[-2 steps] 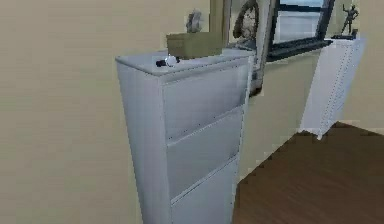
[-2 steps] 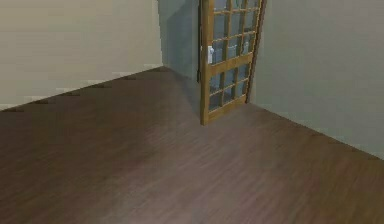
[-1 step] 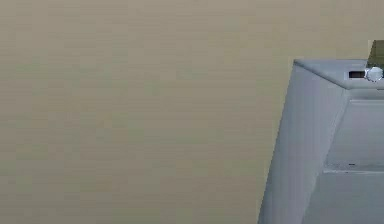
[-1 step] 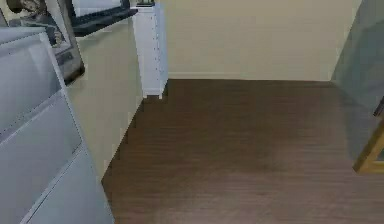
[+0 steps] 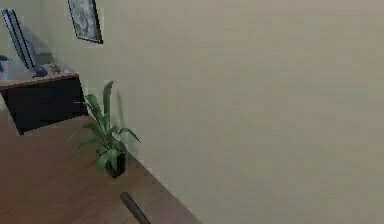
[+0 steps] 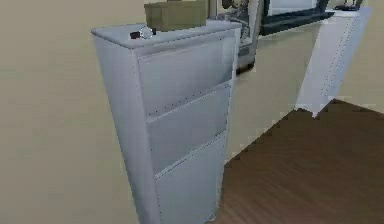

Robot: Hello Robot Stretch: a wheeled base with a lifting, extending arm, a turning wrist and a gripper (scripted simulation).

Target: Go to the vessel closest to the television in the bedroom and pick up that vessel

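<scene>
A flat television stands tilted on a dark cabinet at the forward view's upper left. Just right of that cabinet, a leafy green plant in a small dark pot sits on the wooden floor against the beige wall. In the arm side view a tall pale-grey drawer unit stands close by, with a tan box and a small dark item on its top.
A framed picture hangs on the wall above the plant. A short dark object lies on the floor near the wall. In the arm side view a window and a white cabinet stand at the right, over brown wooden floor.
</scene>
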